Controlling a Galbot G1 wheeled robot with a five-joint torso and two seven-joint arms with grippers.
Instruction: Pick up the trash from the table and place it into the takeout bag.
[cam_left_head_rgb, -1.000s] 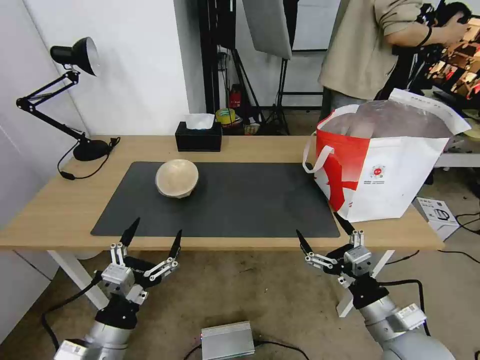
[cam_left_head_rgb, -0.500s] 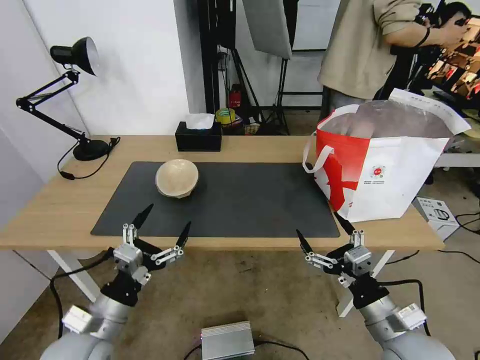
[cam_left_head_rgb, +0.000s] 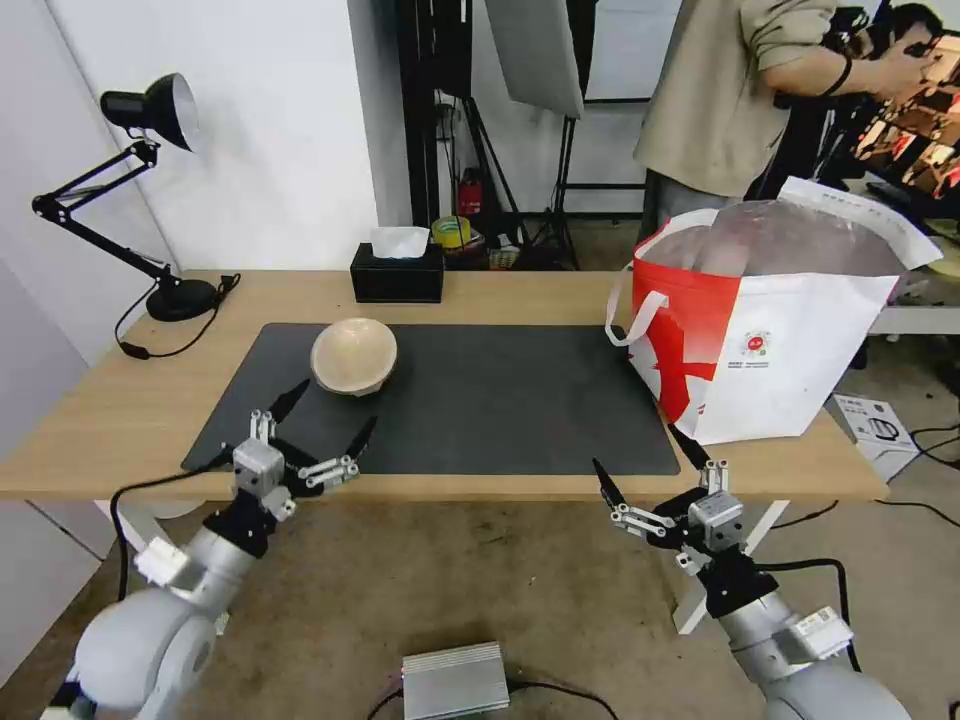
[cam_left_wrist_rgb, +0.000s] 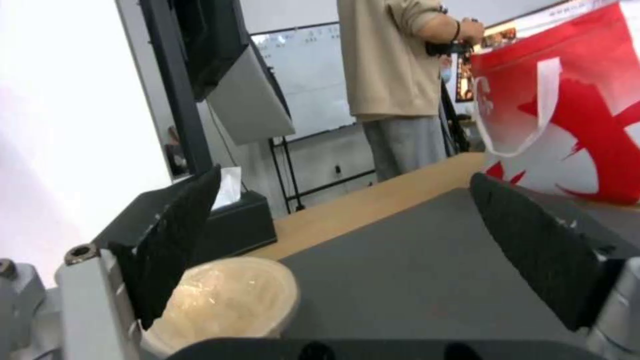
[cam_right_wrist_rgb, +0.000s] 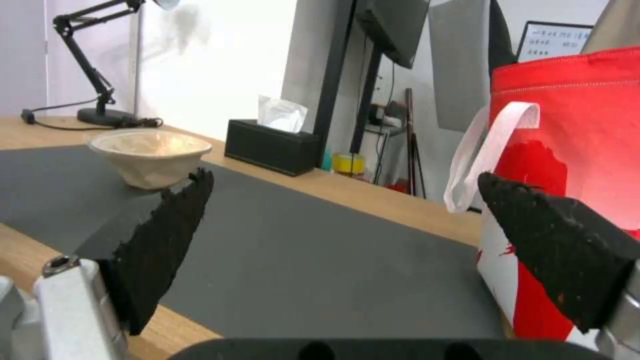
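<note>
While left claw (cam_left_head_rgb: 325, 418) gapes, tan bowl (cam_left_head_rgb: 353, 356) just beyond, untouched

1. The tan dome-shaped paper bowl (cam_left_head_rgb: 353, 356) is sitting rim-up in the left-centre of the head view, lying on the far left part of the dark grey mat (cam_left_head_rgb: 480, 400); its surface is looking slightly crinkled and glossy (seen closer in the left wrist view (cam_left_wrist_rgb: 223, 302)).
2. The table (cam_left_head_rgb: 110, 420) is stretching across the middle of the frame, a long light-wood top on white legs, carrying the mat over most of its centre.
3. The takeout bag (cam_left_head_rgb: 790, 360) is standing upright at the right of the frame on the table's right end, just beside the mat's right edge. It is showing red-and-white sides, a small round red logo, a white strap handle hanging on its left side, and a mouth gaping open with silver lining.
</note>
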